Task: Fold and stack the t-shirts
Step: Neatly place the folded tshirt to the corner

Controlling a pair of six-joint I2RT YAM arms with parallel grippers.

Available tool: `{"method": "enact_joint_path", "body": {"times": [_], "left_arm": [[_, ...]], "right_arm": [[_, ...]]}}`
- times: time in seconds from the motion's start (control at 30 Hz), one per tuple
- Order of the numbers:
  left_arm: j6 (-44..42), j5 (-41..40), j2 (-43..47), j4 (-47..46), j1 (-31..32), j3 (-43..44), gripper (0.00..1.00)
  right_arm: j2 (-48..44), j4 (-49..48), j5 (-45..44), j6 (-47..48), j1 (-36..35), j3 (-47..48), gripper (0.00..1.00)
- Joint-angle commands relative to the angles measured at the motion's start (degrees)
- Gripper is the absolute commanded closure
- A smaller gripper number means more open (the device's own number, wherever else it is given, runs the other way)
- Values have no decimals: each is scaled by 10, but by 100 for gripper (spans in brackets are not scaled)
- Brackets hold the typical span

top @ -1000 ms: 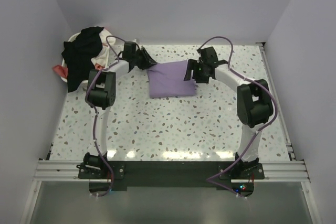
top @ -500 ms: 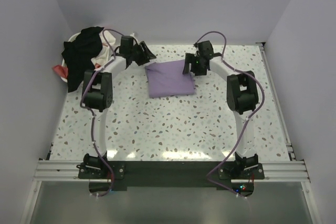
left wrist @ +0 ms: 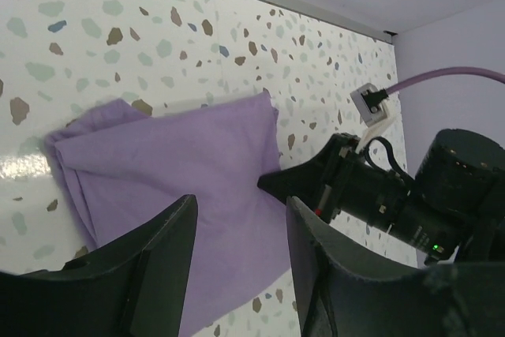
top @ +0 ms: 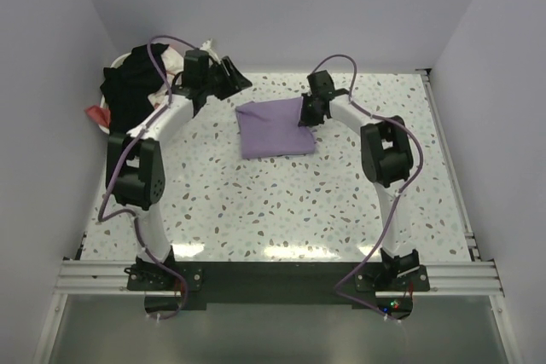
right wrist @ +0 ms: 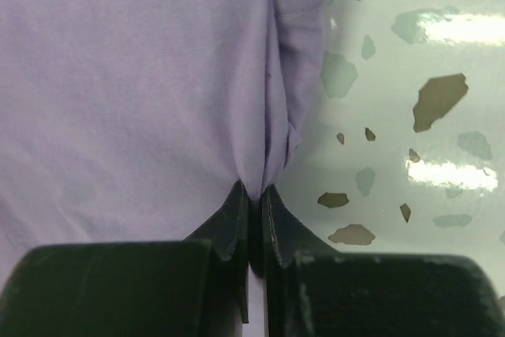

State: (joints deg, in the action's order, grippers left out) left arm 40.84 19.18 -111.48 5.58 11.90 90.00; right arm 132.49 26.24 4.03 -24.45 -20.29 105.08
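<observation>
The right pincer (right wrist: 254, 195) is closed tight on a small pucker of the purple shirt (right wrist: 134, 76), biting it with only the very tips. Most of the folded cloth spreads ahead of those tips and to their left in the wrist view, with bare worktop (right wrist: 394, 116) to their right. The left pincer (left wrist: 241, 204) stands wide and holds nothing. It hovers with the shirt ahead of and below its fingers, and the basket (top: 116, 61) is back behind its wrist. The step looks like drawing this edge over or along to finish the fold. Because the bite is shallow, it probably catches only the upper layers, so the lift should be low and slow, watching whether the lower layers follow. If they peel apart, it is better to let go and slide the tips further in than to drag. A loose doubled hem just ahead of the right tips could flop open, so the pull should run with the fold and not across it. The free pincer could come down on the opposite edge to stop the packet skidding, keeping clear of the other, which sits just past the shirt from it.
</observation>
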Motion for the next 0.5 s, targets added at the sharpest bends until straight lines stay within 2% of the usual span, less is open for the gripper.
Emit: {"method": "enact_joint_path", "body": {"times": [0.0, 0.23, 0.47], "left_arm": [[-15, -16, 80, 5, 12, -45, 47], [-32, -26, 202, 22, 23, -133, 47], [-47, -22, 296, 43, 29, -192, 48]], "right_arm": [[-4, 44, -74, -52, -11, -36, 100], [-116, 39, -175, -140, -4, -160, 100], [-255, 44, -220, -256, 43, -316, 100]]}}
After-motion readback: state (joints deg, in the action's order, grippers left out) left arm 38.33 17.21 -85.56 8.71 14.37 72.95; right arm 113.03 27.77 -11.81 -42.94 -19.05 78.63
